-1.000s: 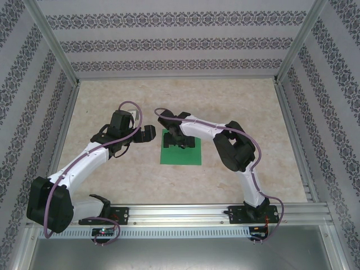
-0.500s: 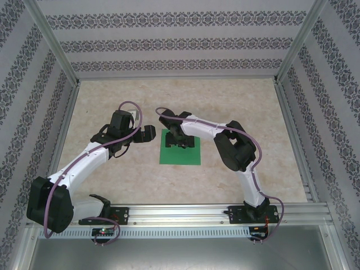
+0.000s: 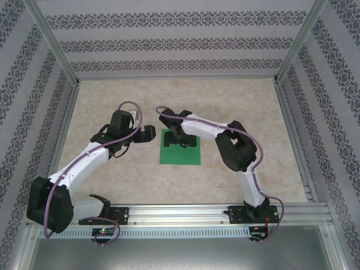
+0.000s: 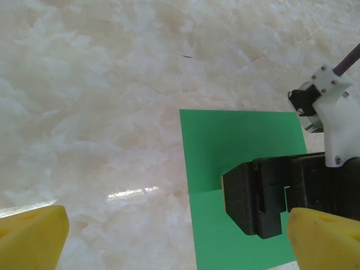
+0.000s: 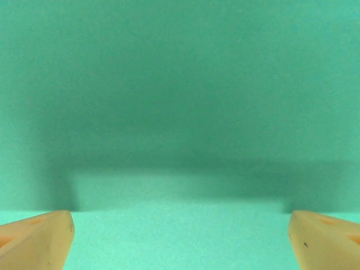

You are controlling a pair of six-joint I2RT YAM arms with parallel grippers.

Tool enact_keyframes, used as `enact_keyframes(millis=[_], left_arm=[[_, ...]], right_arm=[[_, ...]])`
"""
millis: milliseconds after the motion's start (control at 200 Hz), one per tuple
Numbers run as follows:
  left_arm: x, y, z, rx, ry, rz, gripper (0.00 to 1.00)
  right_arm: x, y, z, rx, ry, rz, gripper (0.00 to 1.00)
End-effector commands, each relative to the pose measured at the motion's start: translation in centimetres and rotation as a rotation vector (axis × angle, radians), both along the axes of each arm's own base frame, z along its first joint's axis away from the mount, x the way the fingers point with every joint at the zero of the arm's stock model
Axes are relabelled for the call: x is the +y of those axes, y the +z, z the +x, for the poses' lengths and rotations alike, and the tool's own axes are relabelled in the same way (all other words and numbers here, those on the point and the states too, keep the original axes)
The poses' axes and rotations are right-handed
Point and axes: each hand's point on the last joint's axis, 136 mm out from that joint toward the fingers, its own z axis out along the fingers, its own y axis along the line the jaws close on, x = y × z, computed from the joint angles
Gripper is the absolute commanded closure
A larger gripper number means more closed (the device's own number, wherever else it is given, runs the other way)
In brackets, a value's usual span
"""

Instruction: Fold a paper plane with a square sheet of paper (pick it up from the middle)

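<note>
Overhead, square sheet (image 3: 180, 156) flat, close up, right jaws parted

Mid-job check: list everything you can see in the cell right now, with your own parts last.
square sheet of paper: one, bright green, flat at the table's centre
table: one, cream marbled, under everything
walls: three, white with dark patterned bands, around the table
mounting rail: one, silver, near edge
cables: two, purple, one along each arm
left pincer: one, black, yellow fingers, open, just left of the sheet
right pincer: one, black, open, over the sheet's far half
</note>
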Motion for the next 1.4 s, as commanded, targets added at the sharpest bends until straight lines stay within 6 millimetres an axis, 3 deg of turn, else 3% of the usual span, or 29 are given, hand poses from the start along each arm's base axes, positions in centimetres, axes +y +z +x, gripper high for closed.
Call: enact_keyframes(millis=[0, 165, 355, 475, 1094, 1394], left_arm=[[-0.8, 0.3, 0.0, -0.014, -0.035, -0.011, 0.00], [-0.6, 0.5, 0.1, -0.021, -0.031, 0.007, 0.00], [-0.6, 0.4, 0.1, -0.016, -0.030, 0.002, 0.00], [-0.5, 0.3, 0.0, -0.013, -0.030, 0.008, 0.00], [-0.6, 0.8, 0.1, -0.019, -0.032, 0.005, 0.00], [-0.5, 0.4, 0.0, -0.010, -0.031, 0.009, 0.00]], right_arm=[[-0.1, 1.1, 0.7, -0.027, -0.029, -0.004, 0.02], [0.7, -1.7, -0.1, 0.040, -0.024, 0.019, 0.02], [0.3, -4.8, -2.0, 0.112, -0.029, -0.003, 0.02], [0.0, -5.8, -2.6, 0.128, -0.038, -0.007, 0.02], [-0.4, -5.6, -2.3, 0.113, -0.023, -0.014, 0.22], [-1.0, -5.7, -2.2, 0.112, -0.012, -0.039, 0.24]])
